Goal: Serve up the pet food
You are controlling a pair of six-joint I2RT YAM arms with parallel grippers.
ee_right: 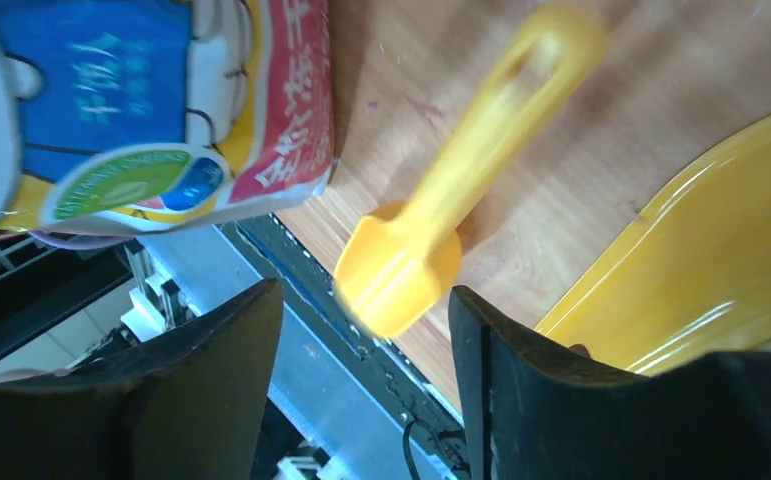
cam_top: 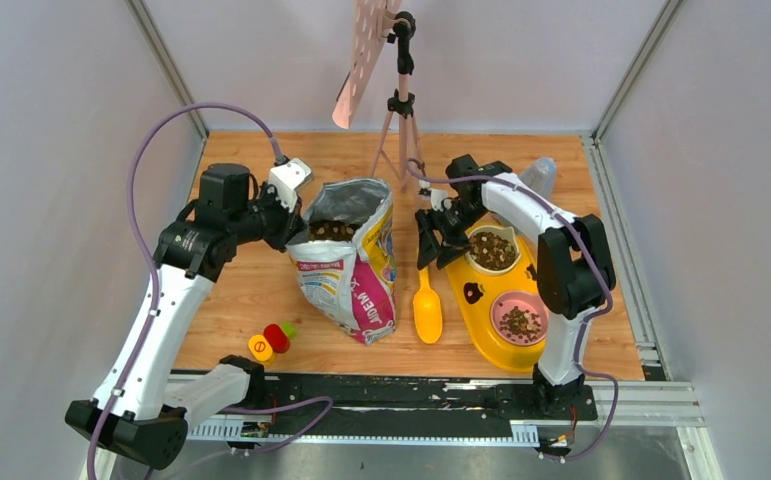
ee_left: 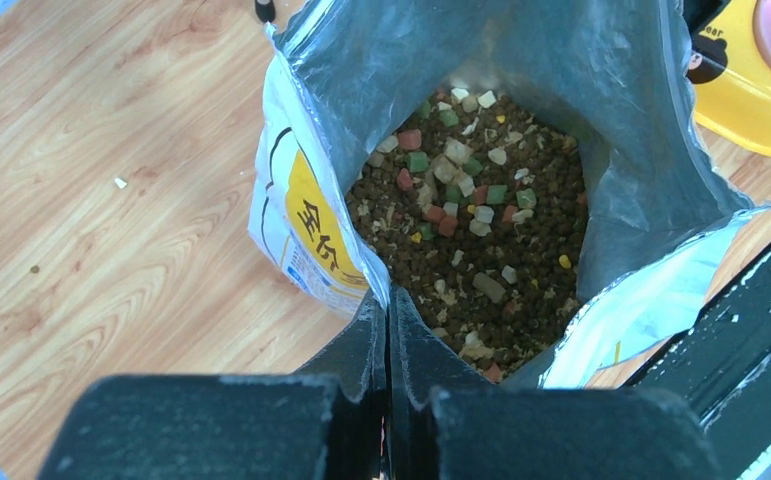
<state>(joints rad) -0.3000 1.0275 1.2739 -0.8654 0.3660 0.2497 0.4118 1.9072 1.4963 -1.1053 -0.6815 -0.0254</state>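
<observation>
The left pincer point(ee_left: 388, 318) is clamped on the crinkled foil rim of the bag point(ee_left: 311, 230), its black fingers pressed flat together. The right pincer point(ee_right: 363, 295) hangs with jaws parted, holding nothing, over the glossy yellow plastic scoop point(ee_right: 431, 230). The scoop is falling, tilted, onto the wood-grain desk point(cam_top: 241, 290) between the bag and the yellow feeder point(cam_top: 506, 288), toward the near edge. Pet food point(ee_left: 501, 260), small brown pellets, fills the bag's silver-lined mouth. Only the left wrist view shows the red, green and pale cubes among it. The top view shows more pellets in the feeder's white bowl point(cam_top: 514, 262) and pink bowl point(cam_top: 499, 312), by the right edge.
</observation>
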